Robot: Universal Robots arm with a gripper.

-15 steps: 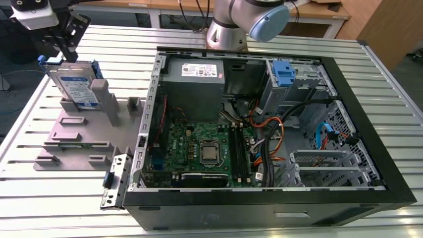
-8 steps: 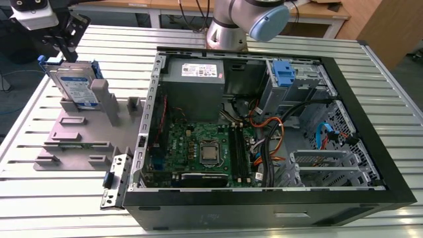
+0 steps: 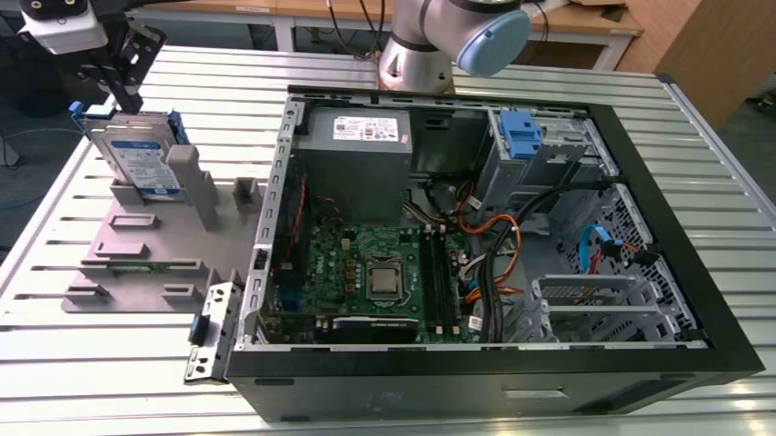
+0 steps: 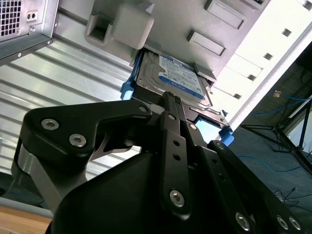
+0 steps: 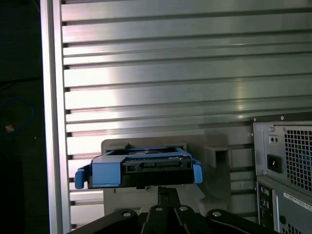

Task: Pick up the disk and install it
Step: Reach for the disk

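the gripper (image 5: 166, 191) is clenched, fingers pressed together just at the top edge of the disk (image 5: 141, 168) standing in its grey holder (image 3: 145, 238).

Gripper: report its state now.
Black gripper: shut, holding nothing; it is at the top edge of the upright flat silver-metal disk with blue side rails.

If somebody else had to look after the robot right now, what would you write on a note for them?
End effector: right at the top edge of the flat silver metal hard disk with blue plastic side rails; it does not have hold of it.
Disk: standing on edge in the grey plastic holder on the slatted metal table, to the exterior view's left of the open black computer case.
Done: end effector is at the disk.
Left: disk not lifted, not in the case.
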